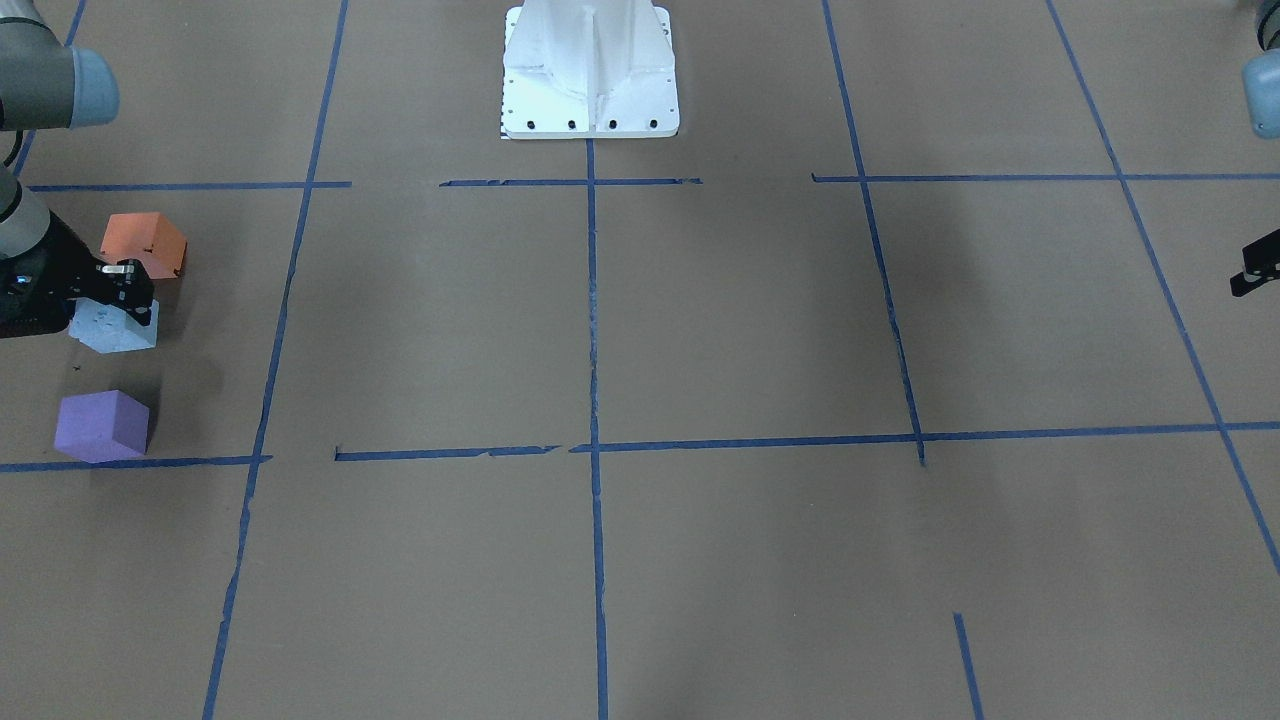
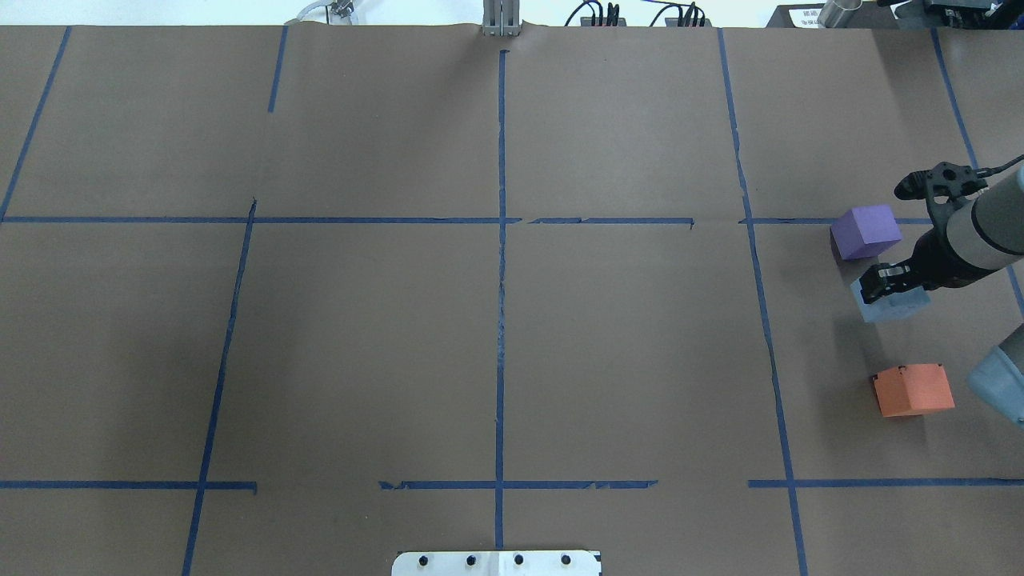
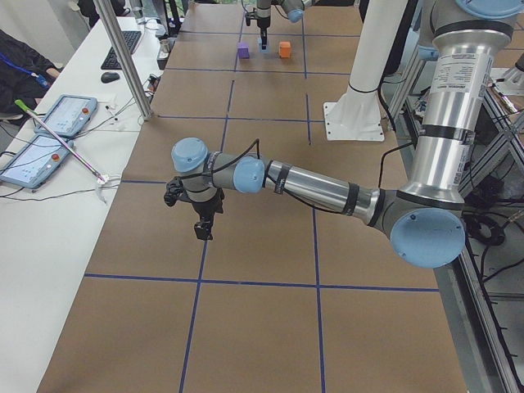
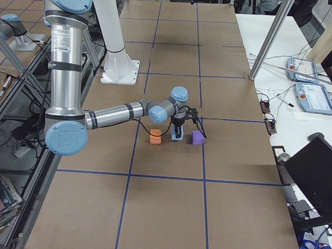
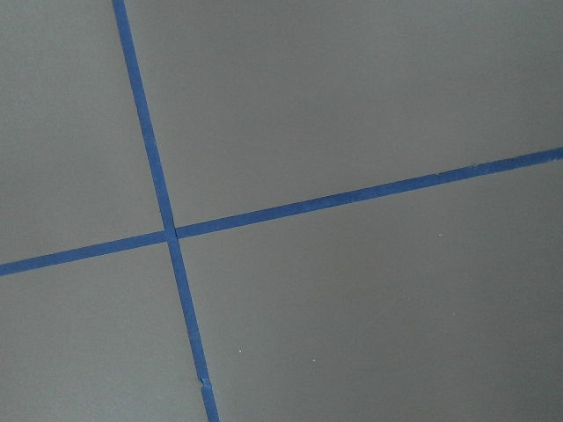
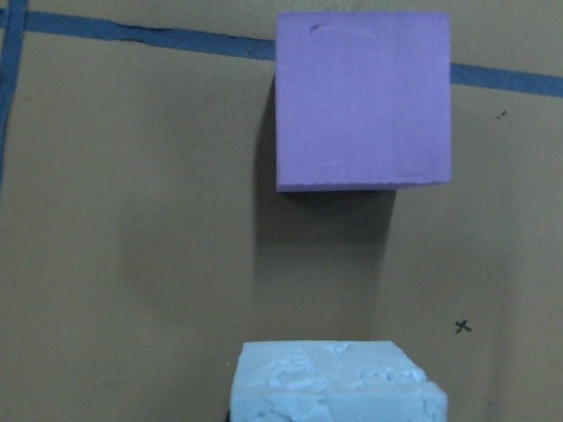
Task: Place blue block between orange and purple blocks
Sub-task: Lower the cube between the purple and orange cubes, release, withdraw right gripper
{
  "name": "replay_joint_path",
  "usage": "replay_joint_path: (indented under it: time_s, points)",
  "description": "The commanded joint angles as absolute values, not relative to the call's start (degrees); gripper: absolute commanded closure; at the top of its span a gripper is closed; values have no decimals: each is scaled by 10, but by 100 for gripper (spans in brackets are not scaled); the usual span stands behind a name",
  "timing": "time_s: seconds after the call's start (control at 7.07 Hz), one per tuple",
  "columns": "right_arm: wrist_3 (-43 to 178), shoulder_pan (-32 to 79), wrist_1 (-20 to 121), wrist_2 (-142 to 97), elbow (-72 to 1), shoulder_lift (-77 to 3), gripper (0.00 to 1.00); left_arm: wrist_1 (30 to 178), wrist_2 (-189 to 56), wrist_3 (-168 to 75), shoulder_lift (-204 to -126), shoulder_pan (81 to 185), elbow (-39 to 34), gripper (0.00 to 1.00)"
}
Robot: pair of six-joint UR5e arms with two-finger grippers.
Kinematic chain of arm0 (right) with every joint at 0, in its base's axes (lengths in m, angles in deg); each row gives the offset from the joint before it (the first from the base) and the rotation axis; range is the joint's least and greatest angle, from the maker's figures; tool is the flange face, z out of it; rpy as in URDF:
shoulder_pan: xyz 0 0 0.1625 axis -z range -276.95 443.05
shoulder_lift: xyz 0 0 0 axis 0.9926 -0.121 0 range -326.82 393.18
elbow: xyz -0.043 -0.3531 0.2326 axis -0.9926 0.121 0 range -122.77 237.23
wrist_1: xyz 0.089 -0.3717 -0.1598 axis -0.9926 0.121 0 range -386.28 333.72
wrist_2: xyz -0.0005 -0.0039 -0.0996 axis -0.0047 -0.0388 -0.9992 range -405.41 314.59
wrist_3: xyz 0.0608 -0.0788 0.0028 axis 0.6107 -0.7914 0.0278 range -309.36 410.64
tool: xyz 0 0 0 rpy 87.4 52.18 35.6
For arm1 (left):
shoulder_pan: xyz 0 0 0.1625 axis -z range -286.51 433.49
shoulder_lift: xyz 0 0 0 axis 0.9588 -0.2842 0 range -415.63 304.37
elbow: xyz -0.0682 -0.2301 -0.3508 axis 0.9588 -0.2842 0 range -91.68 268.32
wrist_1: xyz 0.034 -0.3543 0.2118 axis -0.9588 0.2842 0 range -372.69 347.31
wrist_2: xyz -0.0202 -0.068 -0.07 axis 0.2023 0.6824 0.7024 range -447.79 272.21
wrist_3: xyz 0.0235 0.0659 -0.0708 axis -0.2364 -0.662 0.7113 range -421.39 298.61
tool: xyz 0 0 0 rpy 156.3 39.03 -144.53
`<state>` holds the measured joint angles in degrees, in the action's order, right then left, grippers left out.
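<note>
Blue block (image 1: 112,328) was located in the gap between the orange block (image 1: 143,243) and the purple block (image 1: 101,425), roughly in line with both and touching neither. All three blocks were at the robot's right end of the surface (image 1: 700,330).

The right gripper (image 2: 890,282) was positioned over the blue block, with its jaws down on either side of the block's top. The jaws appeared to be clamped on the block. In the right wrist view the block filled the bottom centre of the picture, directly under the camera, which was consistent with a held block.

Task progress, as a judgement:
- Transport: essentially complete. The block was already in the target gap.
- Set-down: undetermined. No view showed clearly whether the block's underside rested on the surface or hung just above it.
- Release and withdrawal: not yet done.

The left gripper (image 3: 202,228) hung above bare surface near a crossing of blue tape lines (image 5: 169,234), well apart from the blocks. It could not be determined whether its jaws were apart or together.

Containers: no container was visible in any view. The blocks stood directly on, or just over, the surface.
</note>
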<state>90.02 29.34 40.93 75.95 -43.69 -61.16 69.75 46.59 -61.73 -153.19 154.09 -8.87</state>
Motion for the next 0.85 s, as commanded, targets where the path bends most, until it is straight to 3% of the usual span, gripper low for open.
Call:
replay_joint_path:
  time_s: [0.0,0.14,0.42,0.71]
  points:
    - [909,293,359,762,-413,-620,41,698,466,-616,-1531,1541,-95,0]
    - [909,293,359,762,-415,-621,4,698,466,-616,-1532,1541,-95,0]
    - [905,287,371,773,-435,-623,0,698,466,-616,-1532,1541,-95,0]
    - [838,219,479,808,-495,-621,0,698,466,-617,-1532,1540,-96,0]
